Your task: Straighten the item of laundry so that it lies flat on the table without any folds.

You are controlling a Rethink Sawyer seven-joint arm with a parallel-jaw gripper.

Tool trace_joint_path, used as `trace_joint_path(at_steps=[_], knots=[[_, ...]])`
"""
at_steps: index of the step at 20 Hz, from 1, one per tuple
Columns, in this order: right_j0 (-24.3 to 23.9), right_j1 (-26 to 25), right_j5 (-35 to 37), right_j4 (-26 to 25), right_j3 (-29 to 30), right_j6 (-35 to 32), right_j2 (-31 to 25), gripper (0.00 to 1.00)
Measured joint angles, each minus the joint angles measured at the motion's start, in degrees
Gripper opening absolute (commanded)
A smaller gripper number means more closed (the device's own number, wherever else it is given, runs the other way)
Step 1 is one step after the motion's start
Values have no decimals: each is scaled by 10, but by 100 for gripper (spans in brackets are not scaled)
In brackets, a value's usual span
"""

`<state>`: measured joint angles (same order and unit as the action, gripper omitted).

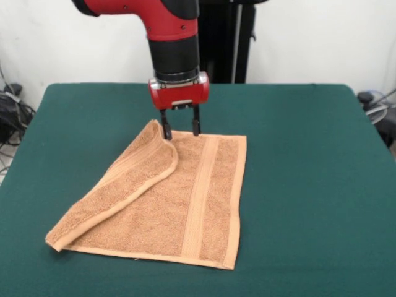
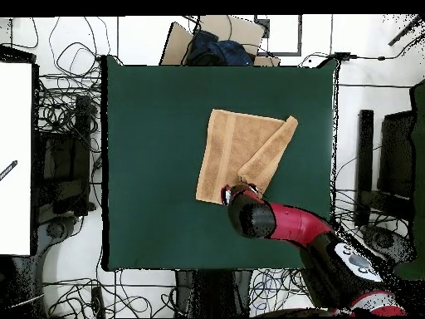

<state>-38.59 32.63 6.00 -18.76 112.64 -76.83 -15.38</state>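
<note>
While the arm [image 1: 167, 37] comes down from the top of your front view with its wrist held vertical, the red gripper [image 1: 180, 130] points straight at the bench [image 1: 309, 185]. Its jaws stand spread, with a clear gap between the two black fingers [image 1: 166, 129], and you cannot tell for sure whether the left one presses the cloth or only touches it. Both tips sit at the far edge of the towel [image 1: 204, 204], right where the folded flap ends.

Going left to right across your front view: left of the towel you have a broad strip of bare green bench. Next comes the towel's near left corner, doubled over, from which a flap [image 1: 117, 192] runs as a diagonal band up to the gripper. Right of that flap the towel lies flat in a single layer, with a woven band [image 1: 199, 198] running from its far edge to its near edge. The right edge is straight and the near edge lies well back from the bench's front rim. Right of the towel the bench is open for a wide stretch.

From overhead, the towel [image 2: 236, 149] lies a little beyond the bench's middle, and the arm [image 2: 290, 224] reaches it slantwise from the base side.
</note>
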Motion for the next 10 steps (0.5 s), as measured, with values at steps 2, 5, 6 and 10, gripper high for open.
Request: trace_joint_path(at_steps=[2, 5, 6, 10], knots=[[0, 0, 0, 0, 0, 0, 0, 100], [0, 0, 0, 0, 0, 0, 0, 100], [0, 0, 0, 0, 0, 0, 0, 100], [0, 5, 0, 2, 0, 0, 0, 100]])
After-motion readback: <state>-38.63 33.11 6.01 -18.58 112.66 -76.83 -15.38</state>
